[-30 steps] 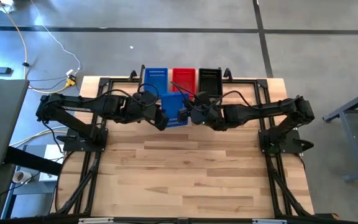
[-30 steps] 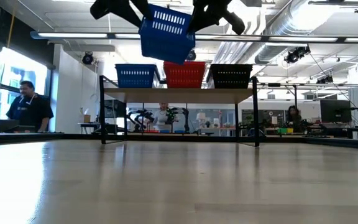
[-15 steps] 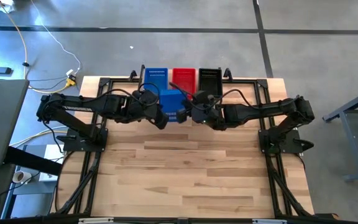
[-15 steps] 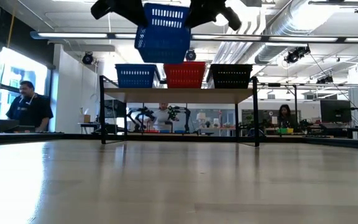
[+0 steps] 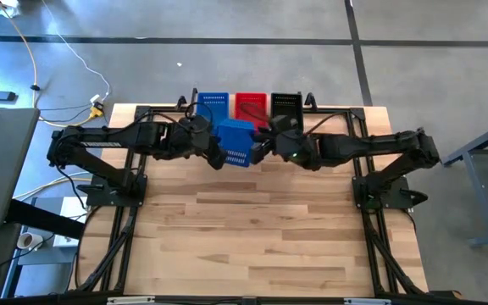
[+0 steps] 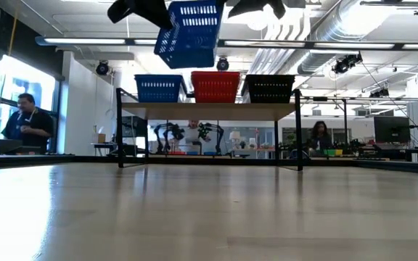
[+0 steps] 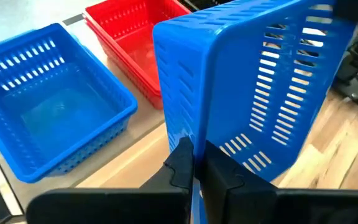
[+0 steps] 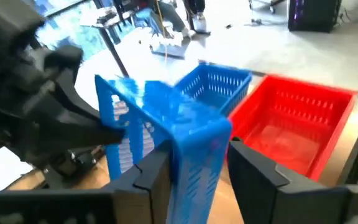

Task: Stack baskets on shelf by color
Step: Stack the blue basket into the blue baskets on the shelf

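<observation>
Blue plastic basket (image 5: 235,142) hangs tilted above the counter, just near of the shelf (image 6: 209,111), pinched in the left gripper (image 7: 194,163) fingers while the right gripper (image 8: 194,163) fingers straddle its wall, spread apart, seemingly a handover.

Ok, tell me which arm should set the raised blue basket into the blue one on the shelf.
Left. Its gripper is clamped on the raised blue basket; the right gripper has its fingers open around the wall, and the shelf's blue basket lies on the left arm's side.

A light wooden plank counter (image 5: 252,237) stands on a grey concrete floor (image 5: 227,59); a yellow cable (image 5: 36,63) trails there; beyond, a seated person in dark clothing (image 6: 26,125).
</observation>
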